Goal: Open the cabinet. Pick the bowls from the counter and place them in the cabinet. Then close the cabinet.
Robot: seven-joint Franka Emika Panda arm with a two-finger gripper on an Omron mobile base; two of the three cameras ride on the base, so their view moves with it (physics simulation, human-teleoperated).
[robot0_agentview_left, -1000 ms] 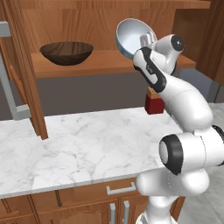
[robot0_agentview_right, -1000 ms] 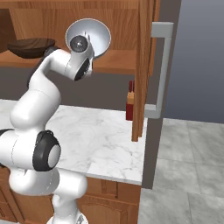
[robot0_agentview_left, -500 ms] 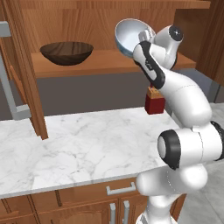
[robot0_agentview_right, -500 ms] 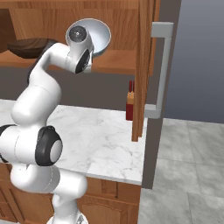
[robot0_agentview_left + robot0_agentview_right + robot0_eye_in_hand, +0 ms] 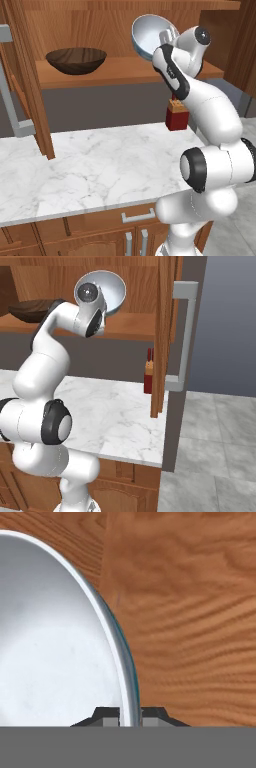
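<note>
— Gripper (image 5: 162, 41) first: what's it doing in the left base view?
— Clamped on the white bowl's (image 5: 147, 35) rim, holding it tilted above the cabinet (image 5: 125, 70) shelf. The wooden bowl (image 5: 76, 60) already sits there, well apart.
— Right base view?
— White bowl (image 5: 107, 290) raised inside the open cabinet, door (image 5: 162, 331) swung out.
— Hand view?
— Fingertips (image 5: 107, 716) pinch the rim against wood. Placing step, I'd judge: next, level it, lower, release.
</note>
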